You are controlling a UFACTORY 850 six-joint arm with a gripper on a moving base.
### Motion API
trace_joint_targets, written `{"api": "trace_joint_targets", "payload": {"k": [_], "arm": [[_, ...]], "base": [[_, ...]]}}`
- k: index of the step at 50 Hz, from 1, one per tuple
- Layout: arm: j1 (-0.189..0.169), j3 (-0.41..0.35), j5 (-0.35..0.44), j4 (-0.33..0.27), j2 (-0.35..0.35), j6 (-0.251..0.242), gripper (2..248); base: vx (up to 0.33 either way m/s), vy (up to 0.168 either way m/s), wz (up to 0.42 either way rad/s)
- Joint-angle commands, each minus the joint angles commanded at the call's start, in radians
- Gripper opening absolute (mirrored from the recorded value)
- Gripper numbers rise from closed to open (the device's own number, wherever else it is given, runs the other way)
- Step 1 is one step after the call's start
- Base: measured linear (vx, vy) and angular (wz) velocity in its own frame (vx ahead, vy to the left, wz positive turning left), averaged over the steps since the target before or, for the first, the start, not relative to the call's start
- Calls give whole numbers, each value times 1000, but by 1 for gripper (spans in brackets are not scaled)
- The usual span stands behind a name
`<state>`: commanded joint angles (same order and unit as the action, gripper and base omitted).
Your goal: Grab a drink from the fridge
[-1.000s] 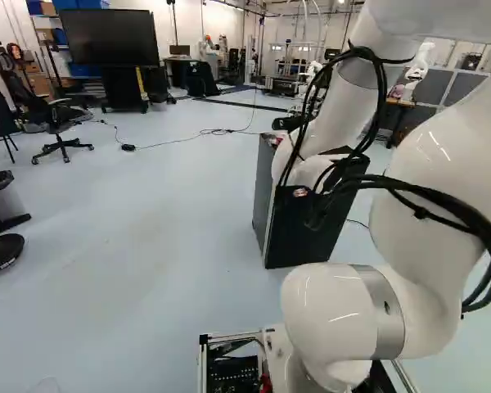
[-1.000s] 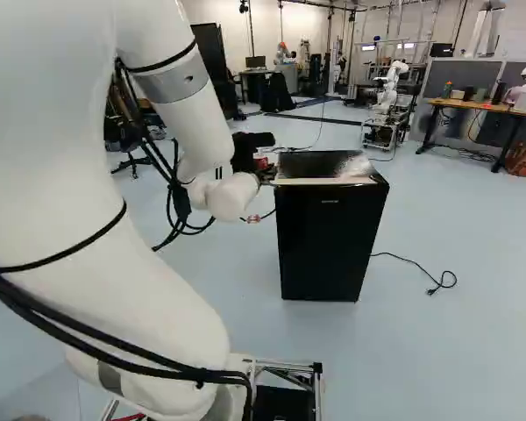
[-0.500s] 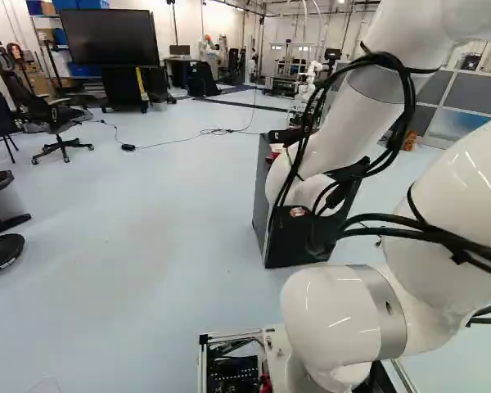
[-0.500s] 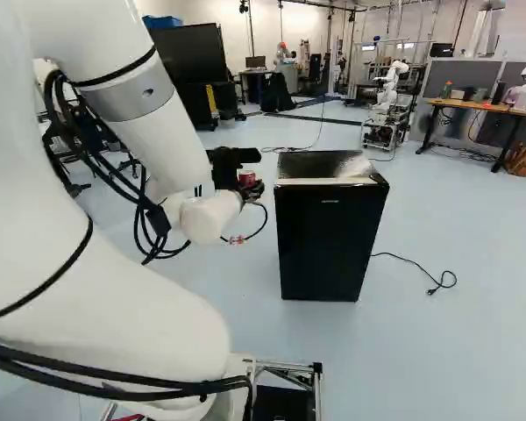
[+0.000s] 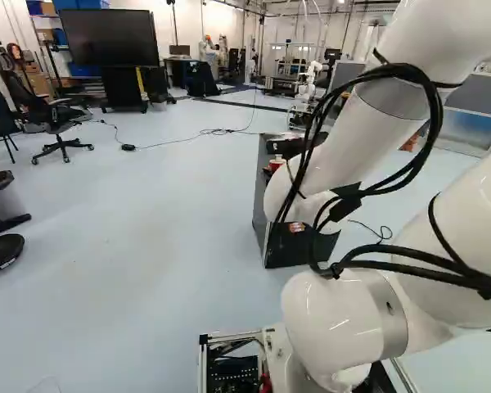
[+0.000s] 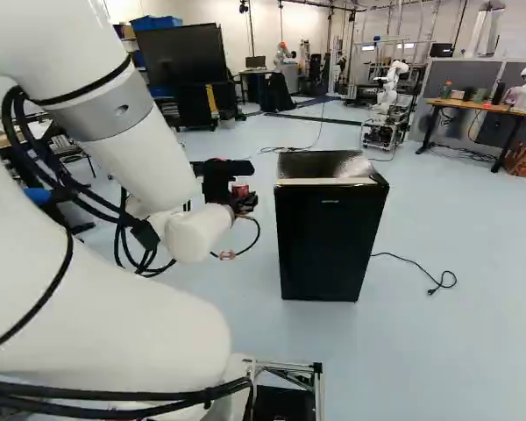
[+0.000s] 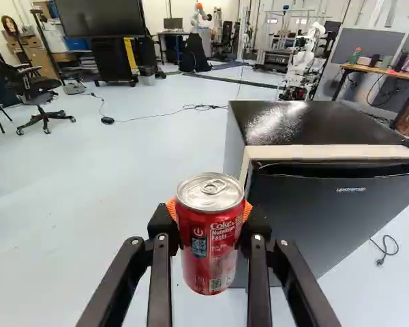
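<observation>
The gripper (image 6: 242,200) is clamped on a red drink can (image 7: 210,235), its two fingers held apart by the width of the can body. The orange pads (image 7: 171,208) bear on the can from opposite sides (the pads are largely hidden behind it). The can is upright, lid uppermost, with its top rim exposed above the fingers. Can and gripper are outside the black fridge (image 6: 323,241), left of it in the right base view.
</observation>
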<state>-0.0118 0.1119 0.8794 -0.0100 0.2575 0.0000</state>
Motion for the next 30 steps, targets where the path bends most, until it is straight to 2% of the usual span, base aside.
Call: {"api": "trace_joint_targets", "payload": {"k": [30], "arm": [[12,-25,-7,10,22,0,98]], "base": [[0,0,0]]}}
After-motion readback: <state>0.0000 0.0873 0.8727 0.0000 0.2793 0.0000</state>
